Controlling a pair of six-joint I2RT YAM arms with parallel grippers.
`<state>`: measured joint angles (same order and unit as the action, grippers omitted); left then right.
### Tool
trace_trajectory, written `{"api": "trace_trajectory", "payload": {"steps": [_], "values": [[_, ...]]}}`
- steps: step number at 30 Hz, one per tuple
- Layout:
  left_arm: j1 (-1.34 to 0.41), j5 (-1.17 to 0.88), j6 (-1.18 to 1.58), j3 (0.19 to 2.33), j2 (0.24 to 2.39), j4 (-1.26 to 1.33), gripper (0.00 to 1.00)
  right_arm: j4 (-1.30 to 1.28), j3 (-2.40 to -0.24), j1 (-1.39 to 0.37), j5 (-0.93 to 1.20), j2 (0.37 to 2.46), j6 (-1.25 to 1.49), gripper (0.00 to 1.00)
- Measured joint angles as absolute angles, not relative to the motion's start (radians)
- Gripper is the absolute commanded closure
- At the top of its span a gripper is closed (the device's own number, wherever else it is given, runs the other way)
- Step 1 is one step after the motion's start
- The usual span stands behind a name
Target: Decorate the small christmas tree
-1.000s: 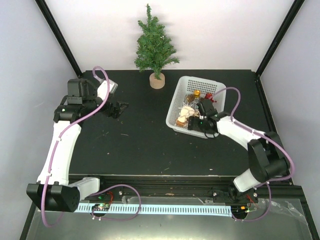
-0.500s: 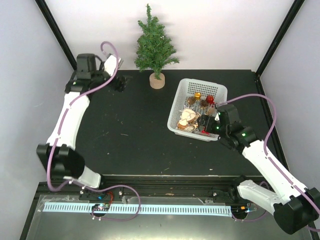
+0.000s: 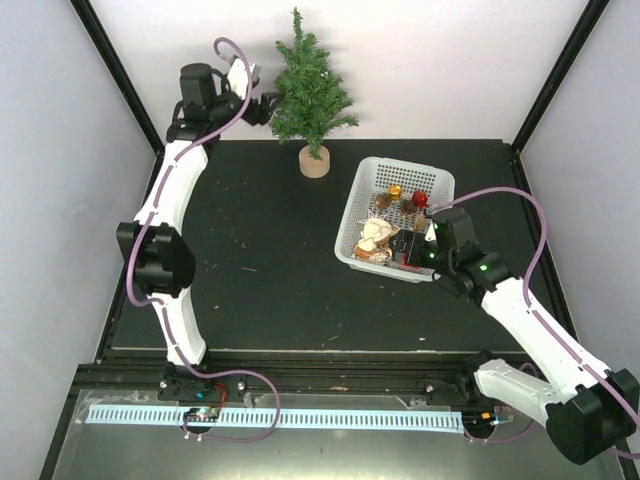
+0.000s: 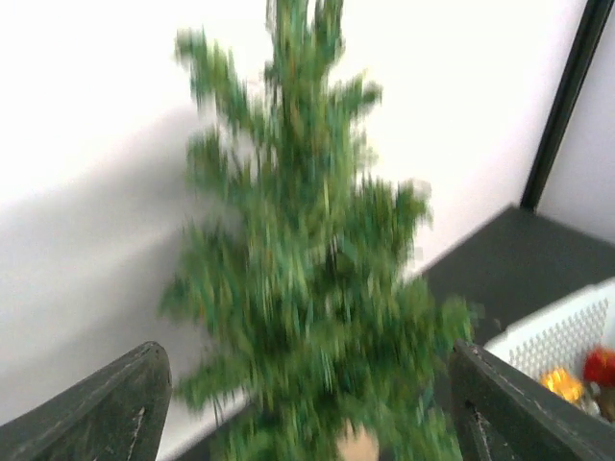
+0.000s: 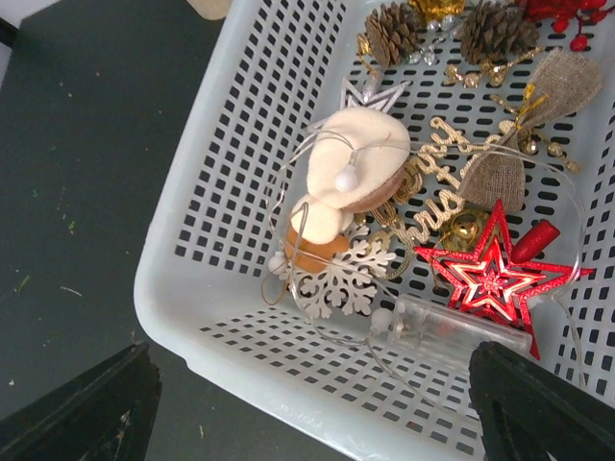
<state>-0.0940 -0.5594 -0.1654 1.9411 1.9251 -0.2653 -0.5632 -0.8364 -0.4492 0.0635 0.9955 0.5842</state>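
Left claw (image 3: pixel 262 107): jaws spread wide, nothing between them. The wrist view is blurred. It sits high, at 9 o'clock of the small christmas tree (image 3: pixel 310 90), just beside the outer branches; I cannot tell whether it touches them. In the wrist view the tree fills the gap between the two fingers (image 4: pixel 106 408).

Tree: upright on its round wooden base (image 3: pixel 314 162), at 12 o'clock on the black table (image 3: pixel 250 250), right at the far edge with the white back wall (image 3: pixel 430 60) close behind. The left frame post (image 3: pixel 120 75) stands at 9 o'clock of the claw, so the arm works in the narrow gap between post and tree.

Right claw (image 5: pixel 312 384): jaws also wide, holding nothing. It hangs over the near rim of the white basket (image 3: pixel 350 215), which lies at 2 o'clock on the table, well apart from the tree base.

Below this claw:
- a clear plastic box (image 5: pixel 442 331) lies along the near wall
- a red star (image 5: pixel 490 279) at 1 o'clock
- a white snowflake (image 5: pixel 341 283) at 12 o'clock
- pine cones (image 5: pixel 394 34) at the far wall

Bare table runs from the basket's left rim to the 9 o'clock edge.
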Motion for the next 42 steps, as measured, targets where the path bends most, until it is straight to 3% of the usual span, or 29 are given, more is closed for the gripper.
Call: {"api": "trace_trajectory", "payload": {"steps": [6, 14, 23, 36, 42], "values": [[-0.134, -0.607, -0.114, 2.242, 2.099, -0.178, 0.28, -0.559, -0.836, -0.449, 0.067, 1.037, 0.581, 0.12], [-0.205, -0.593, -0.146, 2.424, 2.235, -0.151, 0.07, -0.553, -0.837, -0.449, 0.068, 1.083, 0.576, 0.12], [-0.235, -0.436, -0.165, 2.521, 2.326, -0.122, 0.04, -0.540, -0.837, -0.449, 0.076, 1.121, 0.572, 0.12], [-0.238, -0.217, -0.191, 2.601, 2.351, 0.062, 0.05, -0.538, -0.888, -0.449, 0.091, 1.192, 0.557, 0.12], [-0.238, -0.197, -0.179, 2.663, 2.439, 0.136, 0.16, -0.569, -0.915, -0.449, 0.089, 1.196, 0.555, 0.12]]}}
